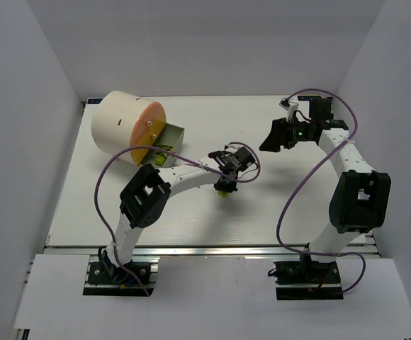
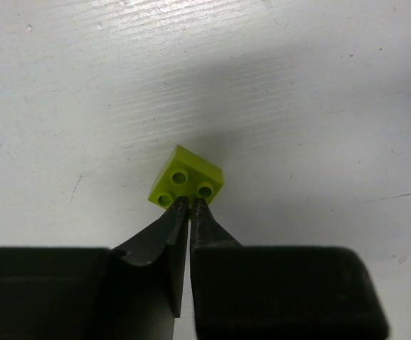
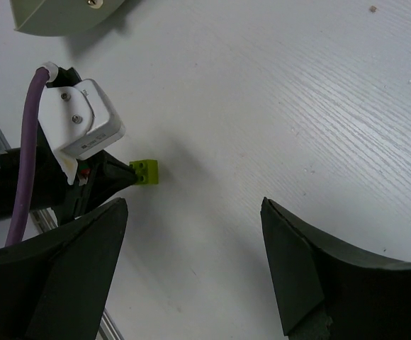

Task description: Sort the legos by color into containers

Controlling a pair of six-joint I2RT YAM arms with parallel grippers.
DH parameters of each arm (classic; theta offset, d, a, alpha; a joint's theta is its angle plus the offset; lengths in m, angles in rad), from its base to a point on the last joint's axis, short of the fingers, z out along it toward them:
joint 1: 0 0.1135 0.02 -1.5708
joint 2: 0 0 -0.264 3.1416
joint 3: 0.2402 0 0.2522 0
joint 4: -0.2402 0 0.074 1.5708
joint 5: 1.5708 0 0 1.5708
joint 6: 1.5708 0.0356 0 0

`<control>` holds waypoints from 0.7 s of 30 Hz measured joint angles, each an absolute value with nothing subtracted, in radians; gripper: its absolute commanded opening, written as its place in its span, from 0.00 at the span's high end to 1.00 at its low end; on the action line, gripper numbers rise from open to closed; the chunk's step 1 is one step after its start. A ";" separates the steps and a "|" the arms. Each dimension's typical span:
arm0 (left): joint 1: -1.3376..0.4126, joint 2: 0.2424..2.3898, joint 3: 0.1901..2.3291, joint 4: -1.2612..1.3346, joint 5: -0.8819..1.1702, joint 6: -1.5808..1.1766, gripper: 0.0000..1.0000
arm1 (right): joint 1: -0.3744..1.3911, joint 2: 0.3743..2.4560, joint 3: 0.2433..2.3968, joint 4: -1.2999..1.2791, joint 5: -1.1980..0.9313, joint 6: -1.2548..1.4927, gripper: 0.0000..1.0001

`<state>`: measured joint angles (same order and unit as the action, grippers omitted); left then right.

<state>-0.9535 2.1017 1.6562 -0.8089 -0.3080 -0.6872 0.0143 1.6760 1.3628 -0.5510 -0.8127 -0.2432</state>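
Observation:
My left gripper (image 2: 190, 203) is shut on nothing, its fingertips just at a yellow-green lego (image 2: 186, 177), low over the white table. In the top view the gripper (image 1: 225, 184) and lego (image 1: 223, 190) are at mid-table. The right wrist view shows the same lego (image 3: 147, 171). The cream-white drum (image 1: 120, 120) with an orange face (image 1: 149, 134) lies at the back left. One grey tray (image 1: 171, 136) is pulled out, with yellow-green bits (image 1: 160, 159) inside it. My right gripper (image 1: 271, 142) is open and empty (image 3: 195, 205), above the table to the right of the lego.
White walls close in the table (image 1: 290, 205) at the back and on both sides. The left arm's elbow (image 1: 145, 195) lies between the drum and the near edge. A metal rail (image 1: 212, 249) runs along the front edge. The pulled-out tray (image 3: 57, 14) shows at the right wrist view's top left.

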 measured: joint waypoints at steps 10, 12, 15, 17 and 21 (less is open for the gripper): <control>-0.967 2.065 1.656 -0.802 -0.368 -0.671 0.35 | 0.014 1.676 1.359 -0.551 -0.820 -0.243 0.19; -0.967 2.055 1.656 -0.800 -0.379 -0.668 0.32 | 0.014 1.676 1.359 -0.551 -0.822 -0.243 0.19; -0.967 2.048 1.656 -0.799 -0.385 -0.662 0.31 | 0.014 1.676 1.358 -0.551 -0.823 -0.243 0.19; -0.967 2.048 1.654 -0.794 -0.384 -0.656 0.30 | 0.014 1.676 1.358 -0.551 -0.823 -0.243 0.19; -0.967 2.048 1.646 -0.783 -0.375 -0.638 0.29 | 0.014 1.676 1.358 -0.551 -0.823 -0.243 0.19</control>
